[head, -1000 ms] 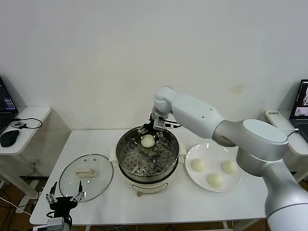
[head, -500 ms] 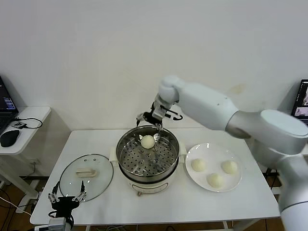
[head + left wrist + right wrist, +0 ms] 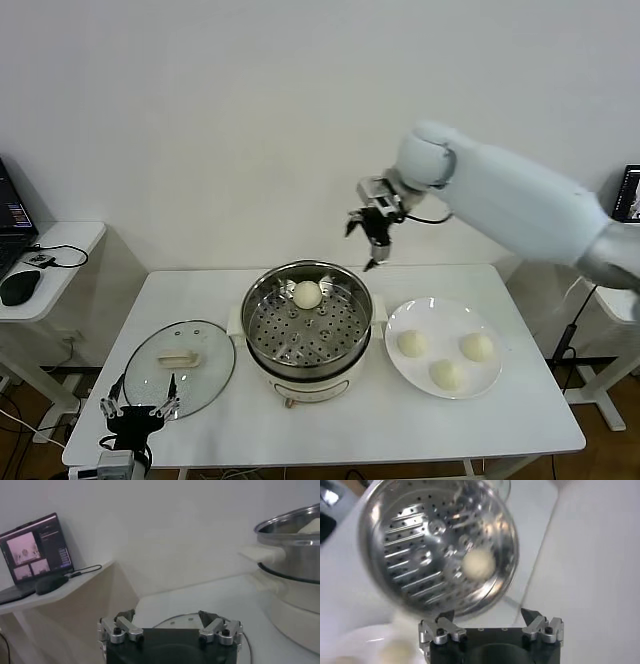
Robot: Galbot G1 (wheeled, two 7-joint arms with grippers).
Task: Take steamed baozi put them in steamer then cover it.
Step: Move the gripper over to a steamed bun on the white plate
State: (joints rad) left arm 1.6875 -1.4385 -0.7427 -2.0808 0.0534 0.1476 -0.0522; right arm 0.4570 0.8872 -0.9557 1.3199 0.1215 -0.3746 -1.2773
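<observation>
- One steamed baozi [image 3: 307, 294] lay in the steamer [image 3: 307, 335], on the holed tray near the far rim; three more baozi [image 3: 445, 374] sat on the white plate [image 3: 400, 318], just to the right of the steamer on the bench [image 3: 400, 420].
- Right gripper [image 3: 372, 238] hung in the air above and behind the gap between steamer and plate; jaws spread wide, nothing in them.
- From those jaws, plate buns lay down, toward the robot and a little to the right; nearest one looked to be the left bun [image 3: 411, 343]; round, so no long side to line up with.
- Right arm far nearer the plate than the left; likely the one to reach.
- Left gripper [image 3: 135, 410] rested low by the front left bench edge, jaws spread, empty; close to the cover [image 3: 180, 366], flat on the bench left of the steamer, handle up.
</observation>
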